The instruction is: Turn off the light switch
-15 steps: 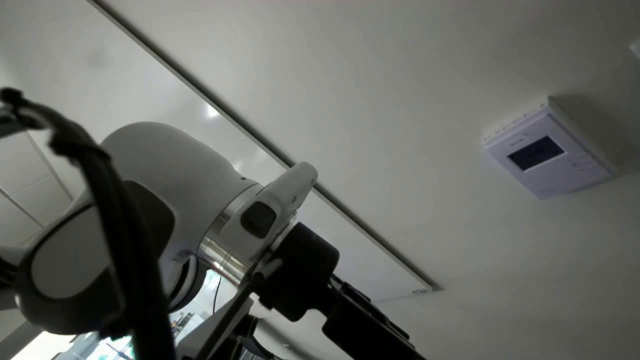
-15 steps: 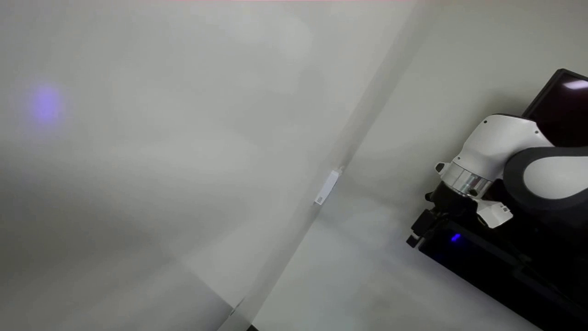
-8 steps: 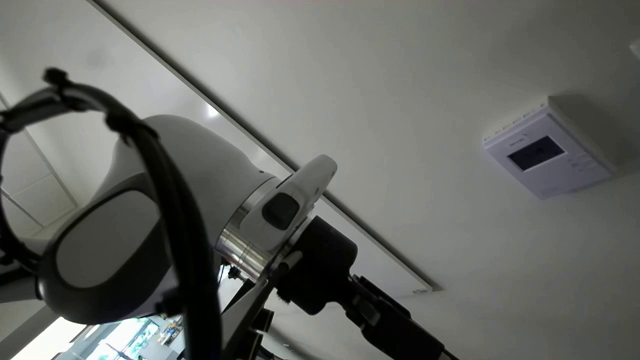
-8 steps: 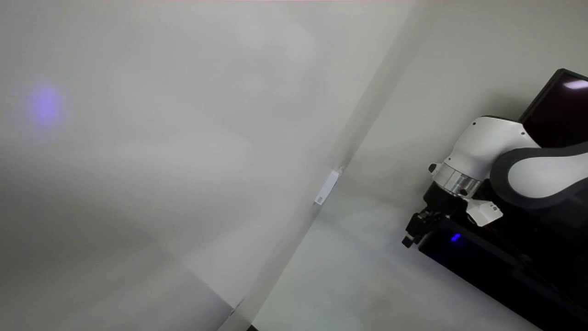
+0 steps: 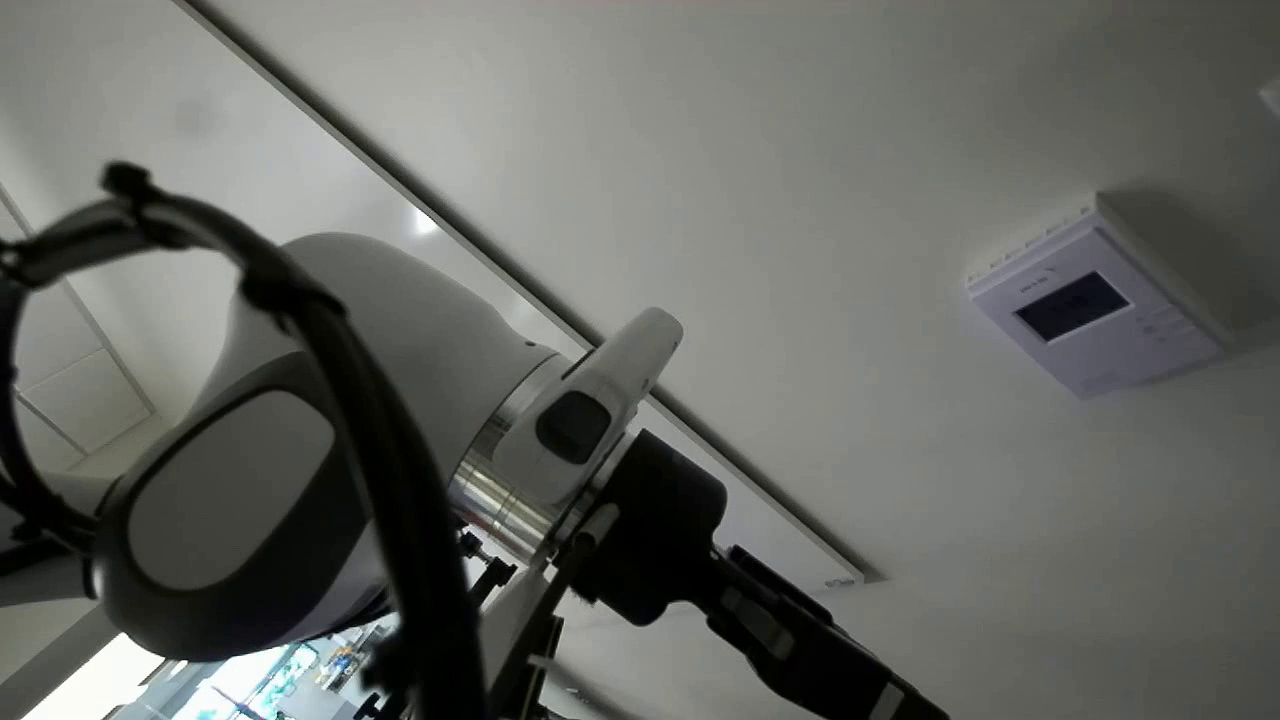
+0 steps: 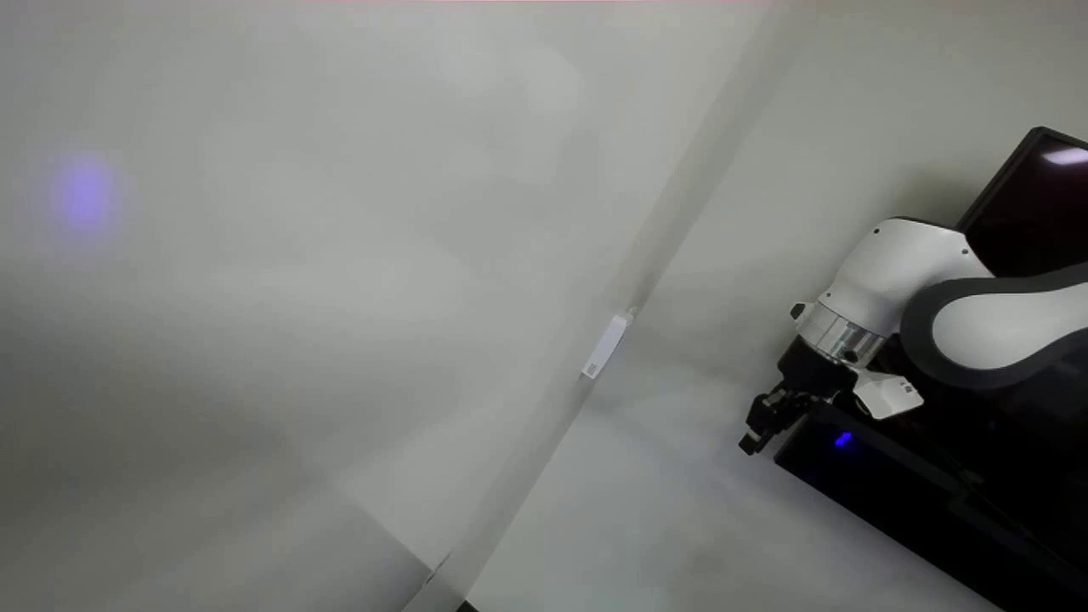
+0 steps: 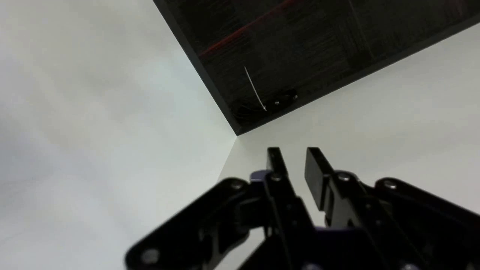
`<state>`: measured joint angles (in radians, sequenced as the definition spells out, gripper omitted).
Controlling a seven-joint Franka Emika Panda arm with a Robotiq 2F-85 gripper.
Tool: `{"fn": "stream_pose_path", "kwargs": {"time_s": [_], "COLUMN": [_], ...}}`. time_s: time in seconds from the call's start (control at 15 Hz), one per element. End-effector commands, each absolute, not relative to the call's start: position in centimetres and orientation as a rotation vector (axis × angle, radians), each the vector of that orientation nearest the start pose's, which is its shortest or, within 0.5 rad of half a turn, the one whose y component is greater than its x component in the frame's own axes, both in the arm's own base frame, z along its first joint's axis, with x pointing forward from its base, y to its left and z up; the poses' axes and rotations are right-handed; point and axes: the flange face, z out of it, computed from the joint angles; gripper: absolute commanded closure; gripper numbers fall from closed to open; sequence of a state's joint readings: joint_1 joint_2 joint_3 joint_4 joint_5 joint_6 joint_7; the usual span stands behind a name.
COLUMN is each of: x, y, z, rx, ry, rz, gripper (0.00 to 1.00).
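Note:
A white squarish wall box with a dark rectangular panel, matching the light switch (image 5: 1130, 345), is fixed to the pale wall at the right of an exterior view. My gripper (image 7: 294, 150) shows in the wrist view with a narrow gap between its fingers (image 7: 318, 176) and only pale wall behind them. In an exterior view it reaches down to the lower edge, well apart from the box and below it. The small black gripper (image 6: 756, 433) also shows at the right of an exterior view. No switch appears in the wrist view.
A large white board with a raised edge (image 5: 520, 282) lies on the wall behind the arm. Near the arm are a dark screen (image 6: 1041, 195) and a long black body with a blue light (image 6: 892, 501). A narrow white box (image 6: 605, 347) sits along a corner line. Cables (image 5: 350, 390) loop round the arm.
The arm has shifted right in an exterior view, and left where it stands at the picture's right side. The fingers appear to have drawn closer together. The wall box has stayed put.

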<state>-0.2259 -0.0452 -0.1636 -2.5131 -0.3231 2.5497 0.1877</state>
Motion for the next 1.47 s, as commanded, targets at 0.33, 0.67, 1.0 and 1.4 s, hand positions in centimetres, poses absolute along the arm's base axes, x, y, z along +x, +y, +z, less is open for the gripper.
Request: {"fn": "stream_pose_path", "kwargs": {"time_s": [0.33,0.67,1.0,1.4], "x": [45.3,45.8,46.8,48.9], "y": [-18.7,-20.3,-21.1,-20.2], "z": [26.4,24.1,21.7,20.6], "rx": [-3.158,-3.141,-3.114,-3.105], "ry": [0.821,0.886,0.988,0.905], "rz": [-0.49,-0.647,-0.709,-0.904], "gripper": [1.0,1.0,1.0,1.0]}}
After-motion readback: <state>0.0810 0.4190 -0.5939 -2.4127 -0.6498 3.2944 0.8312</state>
